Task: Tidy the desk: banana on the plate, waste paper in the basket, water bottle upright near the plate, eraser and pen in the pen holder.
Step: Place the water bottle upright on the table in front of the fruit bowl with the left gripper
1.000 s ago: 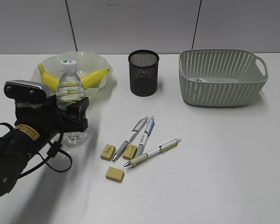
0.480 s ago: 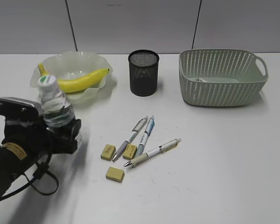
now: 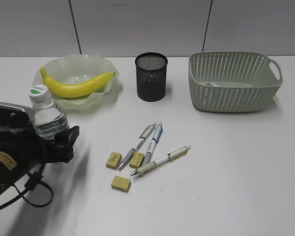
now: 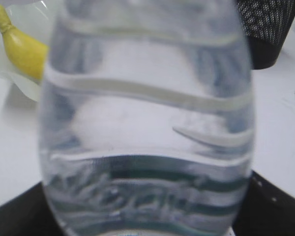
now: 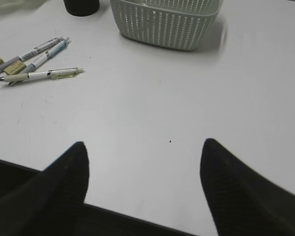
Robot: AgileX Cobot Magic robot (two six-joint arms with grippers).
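One water bottle [image 3: 45, 115] stands between the left gripper's [image 3: 49, 135] jaws beside the plate [image 3: 105, 66]; whether they grip it I cannot tell.

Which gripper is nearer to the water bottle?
Left. The left gripper is around the water bottle; the right gripper hovers over bare desk, far away.

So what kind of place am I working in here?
Likely an office desk mock-up in a lab: a plain white desk against grey wall panels, with pens, a black mesh pen holder and a green basket laid out.
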